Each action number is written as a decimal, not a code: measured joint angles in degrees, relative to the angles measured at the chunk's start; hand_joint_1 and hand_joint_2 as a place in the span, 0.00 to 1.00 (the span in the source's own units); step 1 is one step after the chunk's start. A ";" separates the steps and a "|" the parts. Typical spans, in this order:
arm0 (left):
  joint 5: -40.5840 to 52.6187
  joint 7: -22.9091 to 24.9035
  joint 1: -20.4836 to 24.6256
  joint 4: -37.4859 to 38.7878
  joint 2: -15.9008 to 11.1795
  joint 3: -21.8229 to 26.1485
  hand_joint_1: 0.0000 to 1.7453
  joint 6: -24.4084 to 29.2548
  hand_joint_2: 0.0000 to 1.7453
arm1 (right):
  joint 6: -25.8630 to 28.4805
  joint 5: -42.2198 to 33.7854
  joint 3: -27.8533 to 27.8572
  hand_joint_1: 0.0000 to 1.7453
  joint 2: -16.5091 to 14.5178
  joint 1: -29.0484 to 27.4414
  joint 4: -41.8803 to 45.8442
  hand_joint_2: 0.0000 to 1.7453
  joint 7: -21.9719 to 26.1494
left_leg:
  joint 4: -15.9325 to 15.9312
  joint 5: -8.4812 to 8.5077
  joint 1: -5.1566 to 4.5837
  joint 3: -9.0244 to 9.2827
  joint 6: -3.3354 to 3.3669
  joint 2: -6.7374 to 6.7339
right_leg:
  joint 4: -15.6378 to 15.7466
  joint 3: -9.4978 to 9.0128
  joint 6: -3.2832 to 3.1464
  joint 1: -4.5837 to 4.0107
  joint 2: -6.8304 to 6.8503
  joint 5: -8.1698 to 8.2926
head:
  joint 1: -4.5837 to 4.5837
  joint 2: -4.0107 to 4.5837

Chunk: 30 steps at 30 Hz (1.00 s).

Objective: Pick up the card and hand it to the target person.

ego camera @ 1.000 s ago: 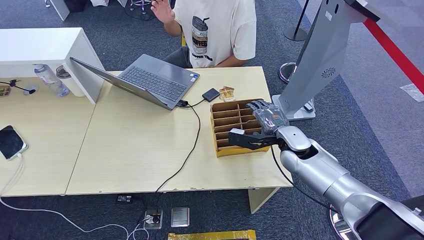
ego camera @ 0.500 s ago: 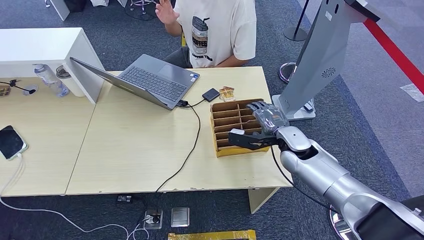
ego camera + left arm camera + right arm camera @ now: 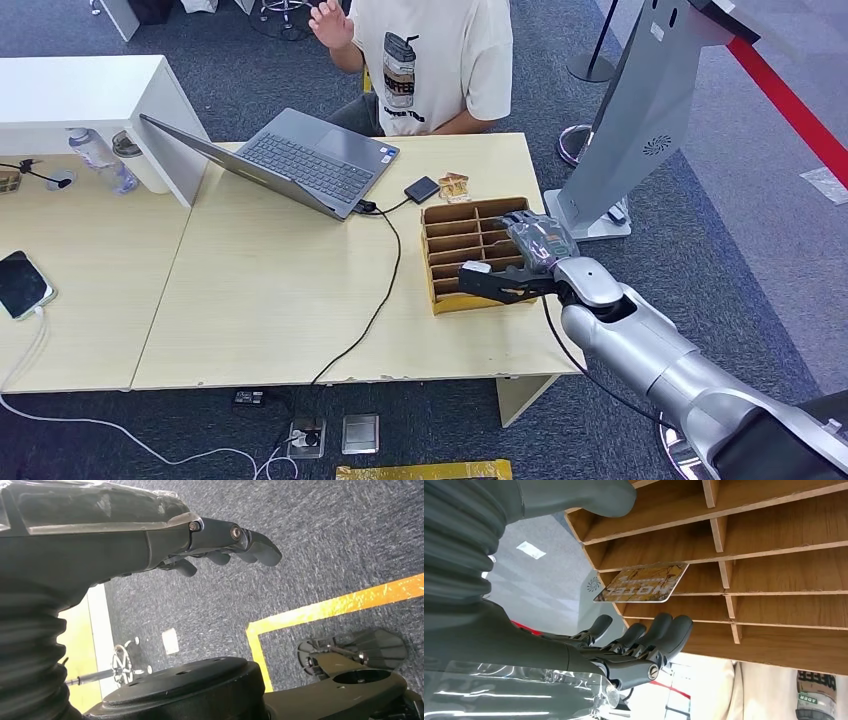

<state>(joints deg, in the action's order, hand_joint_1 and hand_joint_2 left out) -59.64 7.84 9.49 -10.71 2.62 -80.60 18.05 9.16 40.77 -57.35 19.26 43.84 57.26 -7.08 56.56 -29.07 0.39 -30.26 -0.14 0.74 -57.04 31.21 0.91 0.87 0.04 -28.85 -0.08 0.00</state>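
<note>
Cardboard organiser (image 3: 452, 262) at the tabletop's right edge holds the card (image 3: 642, 583), standing on edge in a slot, its long axis along the slot. Right hand (image 3: 525, 255) (the nearer one) hovers over it, fingers (image 3: 659, 630) apart and empty, card between the thumb and the fingers, untouched. Left hand (image 3: 150, 540) hangs empty, fingers loosely curled.

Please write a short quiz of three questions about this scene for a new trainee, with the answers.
1. True or false: the right hand already holds the patterned hotel card.
2. Where does that card stand?
A. on the grey open laptop
B. in the brown cardboard divided box
C. on the floor
3. Fill in: the left hand hangs over the ____.

Key: 1 false, the fingers are beside it, apart; 2 B; 3 carpet.
</note>
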 joint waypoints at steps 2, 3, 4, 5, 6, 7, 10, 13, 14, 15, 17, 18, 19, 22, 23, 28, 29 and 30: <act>0.05 0.05 0.02 0.00 0.00 -0.02 0.00 -0.01 1.00 | 0.32 -0.07 0.00 0.32 0.00 -0.03 -0.24 1.00 0.13 | 0.00 0.00 0.00 0.00 0.00 0.00 | 0.00 0.00 0.00 0.00 0.00 0.00 | 0.00 0.00; 0.05 0.08 0.02 0.00 0.00 -0.02 0.00 -0.02 1.00 | 0.47 -0.09 0.00 0.32 0.00 -0.04 -0.37 1.00 0.18 | 0.00 0.00 0.00 0.00 0.00 0.00 | 0.00 0.00 0.00 0.00 0.00 0.00 | 0.00 0.00; 0.05 0.09 0.03 0.00 0.00 -0.03 0.00 -0.03 1.00 | 0.61 -0.10 0.00 0.33 -0.01 -0.05 -0.54 1.00 0.25 | 0.00 0.00 0.00 0.00 0.00 0.00 | 0.00 0.00 0.00 0.00 0.00 0.00 | 0.00 0.00; 0.05 0.10 0.03 0.00 0.00 -0.04 0.00 -0.03 1.00 | 0.75 -0.10 0.00 0.33 -0.01 -0.06 -0.72 1.00 0.34 | 0.00 0.00 0.00 0.00 0.00 0.00 | 0.00 0.00 0.00 0.00 0.00 0.00 | 0.00 0.00; 0.05 0.11 0.03 0.00 0.00 -0.05 0.00 -0.04 1.00 | 0.93 -0.10 0.00 0.34 -0.02 -0.07 -0.92 1.00 0.50 | 0.00 0.00 0.00 0.00 0.00 0.00 | 0.00 0.00 0.00 0.00 0.00 0.00 | 0.00 0.00; 0.05 0.13 0.04 0.00 0.00 -0.07 0.00 -0.04 1.00 | 1.17 -0.10 0.00 0.34 -0.04 -0.07 -1.17 1.00 0.69 | 0.00 0.00 0.00 0.00 0.00 0.00 | 0.00 0.00 0.00 0.00 0.00 0.00 | 0.00 0.00; 0.05 0.20 0.06 0.00 0.00 -0.09 0.00 -0.04 1.00 | 1.95 -0.01 0.00 0.37 -0.12 -0.07 -1.99 1.00 1.39 | 0.00 0.00 0.00 -0.01 0.00 0.01 | 0.00 0.00 0.00 0.00 0.00 0.00 | 0.01 -0.01; 0.05 0.25 0.07 0.00 0.00 -0.11 0.00 -0.04 1.00 | 2.48 0.08 0.01 0.40 -0.22 -0.05 -2.69 1.00 1.86 | 0.00 0.00 0.00 -0.01 0.00 0.01 | 0.00 0.00 0.00 0.00 0.00 0.00 | 0.00 0.00; 0.05 0.26 0.08 0.00 0.00 -0.13 0.00 -0.04 1.00 | 2.60 0.09 0.01 0.40 -0.28 -0.03 -2.90 1.00 1.95 | 0.00 0.00 0.00 -0.01 0.00 0.01 | 0.00 0.00 0.00 0.00 0.00 0.00 | -0.01 0.00; 0.05 0.26 0.09 0.00 0.00 -0.15 0.00 -0.04 1.00 | 2.72 0.11 0.02 0.41 -0.35 0.00 -3.10 1.00 2.02 | 0.00 0.00 0.00 -0.01 0.00 0.01 | 0.00 0.00 0.00 0.00 0.00 0.00 | 0.00 0.00; 0.05 0.26 0.11 0.00 0.00 -0.23 0.00 -0.04 1.00 | 2.90 0.16 0.02 0.43 -0.51 0.06 -3.44 1.00 2.06 | 0.00 0.00 0.00 -0.01 0.00 0.01 | 0.00 -0.01 0.00 0.00 0.01 0.00 | -0.01 0.00; 0.05 0.26 0.12 0.00 0.00 -0.28 0.00 -0.04 1.00 | 3.01 0.20 0.02 0.43 -0.58 0.09 -3.61 1.00 2.08 | 0.00 0.00 0.00 -0.01 0.00 0.01 | 0.00 -0.01 0.00 0.00 0.01 0.00 | -0.01 0.00; 0.05 0.26 0.13 0.00 0.00 -0.32 0.00 -0.04 1.00 | 3.15 0.21 0.02 0.44 -0.66 0.13 -3.79 1.00 2.10 | 0.00 0.00 0.00 -0.01 0.00 0.01 | 0.00 -0.01 0.00 0.00 0.01 0.00 | -0.01 0.00; 0.05 0.27 0.15 0.00 0.00 -0.42 0.00 -0.04 1.00 | 3.55 0.29 0.02 0.45 -0.91 0.28 -4.39 1.00 2.23 | 0.00 0.00 0.00 -0.01 0.00 0.00 | 0.00 -0.01 0.00 0.00 0.01 0.00 | -0.01 0.00; 0.05 0.26 0.16 0.00 -0.01 -0.47 0.00 -0.04 1.00 | 3.64 0.34 0.02 0.45 -0.99 0.36 -4.62 1.00 2.28 | 0.00 0.00 0.00 -0.01 0.00 0.00 | 0.00 -0.01 0.00 0.00 0.01 0.00 | -0.01 0.00; 0.05 0.27 0.24 0.00 -0.02 -0.85 0.00 -0.04 1.00 | 3.80 0.43 0.03 0.45 -1.32 0.73 -5.43 1.00 2.49 | 0.00 0.00 0.00 -0.01 0.00 0.00 | 0.00 -0.02 0.00 0.00 0.02 0.00 | 0.01 0.00; 0.05 0.27 0.24 0.00 -0.02 -0.87 0.00 -0.04 1.00 | 3.81 0.43 0.04 0.46 -1.37 0.75 -5.50 1.00 2.49 | 0.00 0.00 0.00 -0.01 0.00 0.00 | 0.00 -0.02 0.00 0.00 0.02 0.00 | 0.01 0.00; 0.05 0.27 0.25 0.00 -0.02 -0.89 0.00 -0.04 1.00 | 3.82 0.43 0.04 0.46 -1.42 0.79 -5.59 1.00 2.49 | 0.00 0.00 0.00 -0.01 0.00 0.00 | 0.00 -0.02 0.00 0.00 0.02 0.00 | 0.02 0.00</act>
<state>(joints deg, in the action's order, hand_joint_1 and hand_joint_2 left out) -59.58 8.11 9.74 -10.71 2.61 -81.49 18.01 12.98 41.20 -57.31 17.84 44.63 51.67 -4.59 56.57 -29.07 0.39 -30.26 -0.14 0.74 -57.04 31.19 0.91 0.87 0.07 -28.85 -0.07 0.00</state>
